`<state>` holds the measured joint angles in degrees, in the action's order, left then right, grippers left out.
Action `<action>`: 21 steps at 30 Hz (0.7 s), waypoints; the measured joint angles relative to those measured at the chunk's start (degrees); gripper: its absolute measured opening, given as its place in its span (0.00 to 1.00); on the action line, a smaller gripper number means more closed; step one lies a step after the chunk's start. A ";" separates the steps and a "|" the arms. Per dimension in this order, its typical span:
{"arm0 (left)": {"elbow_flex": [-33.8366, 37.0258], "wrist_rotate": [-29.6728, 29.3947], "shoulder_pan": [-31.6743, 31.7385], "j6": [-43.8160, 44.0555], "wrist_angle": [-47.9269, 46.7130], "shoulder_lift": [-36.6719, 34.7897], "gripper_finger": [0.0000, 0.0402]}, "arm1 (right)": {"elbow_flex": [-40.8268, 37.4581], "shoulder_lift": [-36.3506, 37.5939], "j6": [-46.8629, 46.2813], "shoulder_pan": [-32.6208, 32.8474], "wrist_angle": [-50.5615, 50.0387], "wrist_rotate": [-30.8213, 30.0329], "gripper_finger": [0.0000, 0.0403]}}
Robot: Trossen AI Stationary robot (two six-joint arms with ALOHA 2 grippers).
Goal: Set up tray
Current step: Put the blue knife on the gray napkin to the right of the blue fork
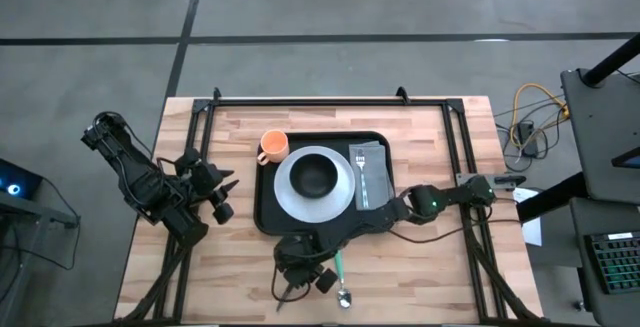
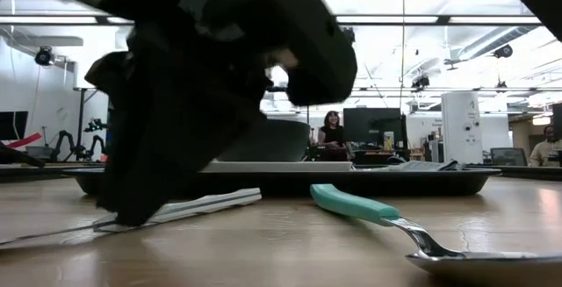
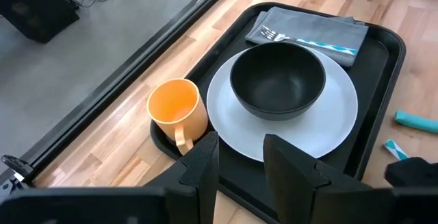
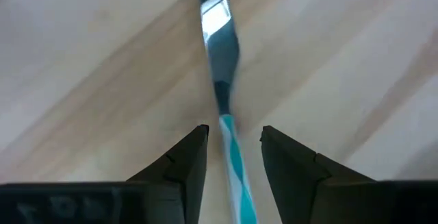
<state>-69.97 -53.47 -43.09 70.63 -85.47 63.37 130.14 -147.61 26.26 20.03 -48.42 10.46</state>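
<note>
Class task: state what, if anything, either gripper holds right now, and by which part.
Nothing is held. The right gripper is open astride the knife at its teal handle, not closed. The left gripper is open and empty beside the tray.

Open-plan robotics lab: monitors (image 2: 373, 127), ceiling strip lights (image 2: 421, 22), seated person (image 2: 333, 134).

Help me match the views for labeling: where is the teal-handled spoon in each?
High: spoon on the table below the tray.
Low: right foreground, before the tray.
Left wrist: only a teal handle tip at right edge, probably its.
Right wrist: not identifiable.
</note>
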 joint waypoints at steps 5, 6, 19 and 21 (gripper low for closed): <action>0.02 0.00 0.00 0.00 0.45 0.00 0.24 | -1.62 0.11 -0.46 0.07 1.48 -0.12 0.29; 0.02 0.00 0.00 0.00 0.46 0.00 0.24 | -1.86 0.11 -0.64 0.07 1.53 -0.04 0.28; 0.02 0.00 0.00 0.00 0.94 0.00 0.24 | -3.58 0.37 -1.27 0.09 2.18 0.74 0.16; 0.02 0.00 -0.01 0.00 0.94 0.00 0.24 | -3.62 0.37 -1.24 0.13 2.14 0.74 0.12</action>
<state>-69.95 -53.47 -43.10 70.63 -84.53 63.37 126.52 -147.24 25.02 20.16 -46.28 11.20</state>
